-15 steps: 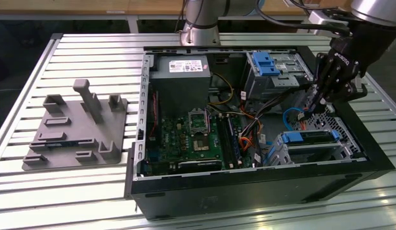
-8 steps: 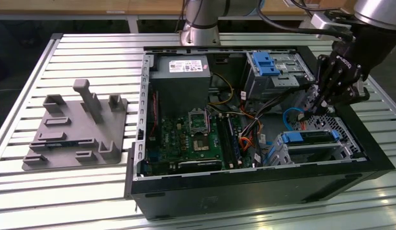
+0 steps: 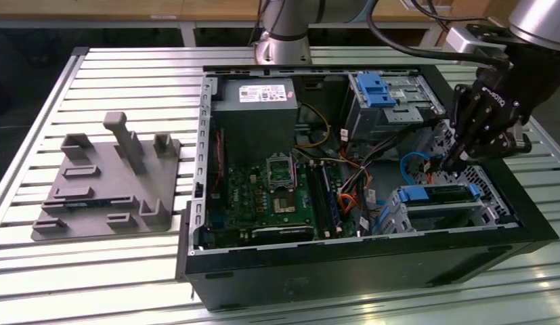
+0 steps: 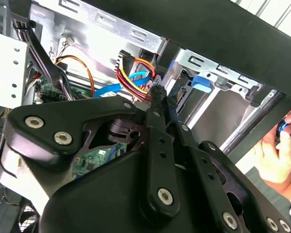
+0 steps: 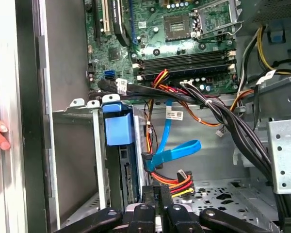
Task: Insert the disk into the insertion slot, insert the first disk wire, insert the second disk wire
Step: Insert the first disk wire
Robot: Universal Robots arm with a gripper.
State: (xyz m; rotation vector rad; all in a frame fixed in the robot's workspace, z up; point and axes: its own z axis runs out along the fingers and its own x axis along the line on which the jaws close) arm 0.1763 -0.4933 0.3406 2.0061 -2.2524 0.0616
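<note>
Risk is judged to lie in the wiring: the tool, its fingers drawn together, is seen at the red-and-yellow wire bundle, where a skewed push could bend a plug or snag the blue cable. Whether a plug is pinched cannot be told. In the exterior view the disk is seated in the insertion slot, near the tool's seven o'clock.
</note>
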